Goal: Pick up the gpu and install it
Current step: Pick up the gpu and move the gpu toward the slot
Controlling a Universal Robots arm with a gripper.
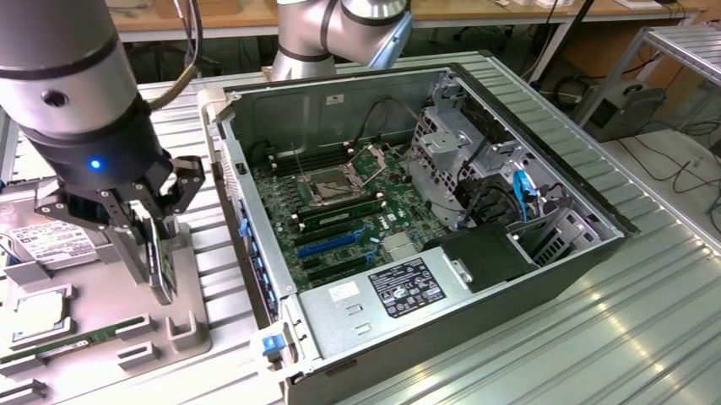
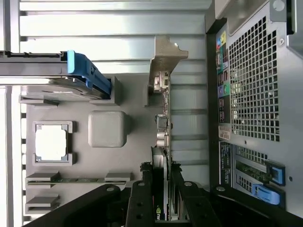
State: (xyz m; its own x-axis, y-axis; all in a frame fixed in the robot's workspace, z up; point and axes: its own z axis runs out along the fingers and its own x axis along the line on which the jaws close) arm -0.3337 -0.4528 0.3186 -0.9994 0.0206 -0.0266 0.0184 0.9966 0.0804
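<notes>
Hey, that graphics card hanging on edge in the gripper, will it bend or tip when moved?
Probably stiff: the gpu hangs straight on edge in the gripper. Likely light, being thin. It may twist toward its metal bracket, since the pincer grips away from that end.

The silver-grey tubular arm (image 1: 56, 59) ended in a black cylindrical wrist housing (image 1: 107, 139) with a small glowing blue light (image 1: 94, 164). The black metal gripper (image 1: 158, 266) had linked bars joined by round pivot screws (image 2: 140, 185).
</notes>
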